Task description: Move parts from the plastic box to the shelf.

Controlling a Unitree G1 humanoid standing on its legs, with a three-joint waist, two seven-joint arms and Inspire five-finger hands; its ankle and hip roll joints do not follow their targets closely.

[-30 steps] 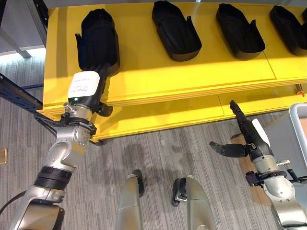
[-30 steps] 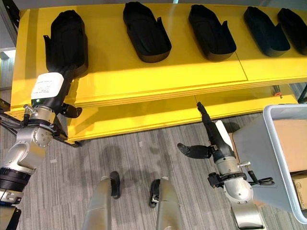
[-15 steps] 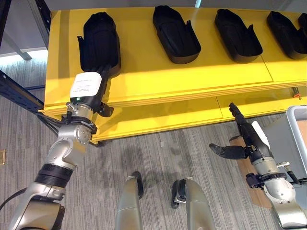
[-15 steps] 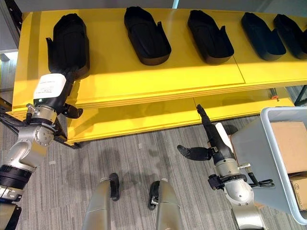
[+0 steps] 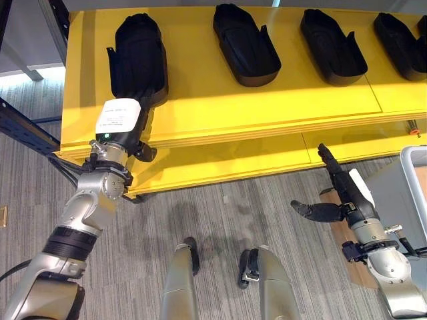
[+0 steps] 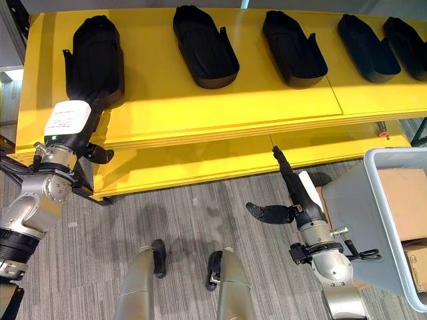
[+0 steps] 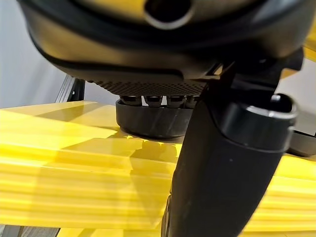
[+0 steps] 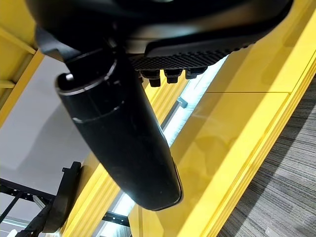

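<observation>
Several black moulded parts lie in a row on the yellow shelf [image 5: 220,100]. My left hand [image 5: 143,151] reaches up to the near end of the leftmost part [image 5: 138,57]. Its fingers lie straight against that end and its thumb [image 7: 222,168] sticks out sideways below the shelf edge, clear of the part [image 7: 153,121]. My right hand [image 5: 347,193] hangs open over the floor in front of the shelf's lower edge, holding nothing, fingers straight and thumb [image 8: 123,138] spread. The grey plastic box [image 6: 373,160] stands just right of that hand.
Four more black parts [image 5: 245,43] [image 5: 332,43] [image 5: 400,33] lie further right on the shelf. Cardboard boxes [image 6: 400,193] sit inside the plastic box. A dark blue rack beam [image 5: 27,133] runs along the shelf's left side. Grey carpet [image 5: 220,213] lies between shelf and box.
The view has shifted a little. Both hands keep their places and shapes, and the leftmost part lies where it lay.
</observation>
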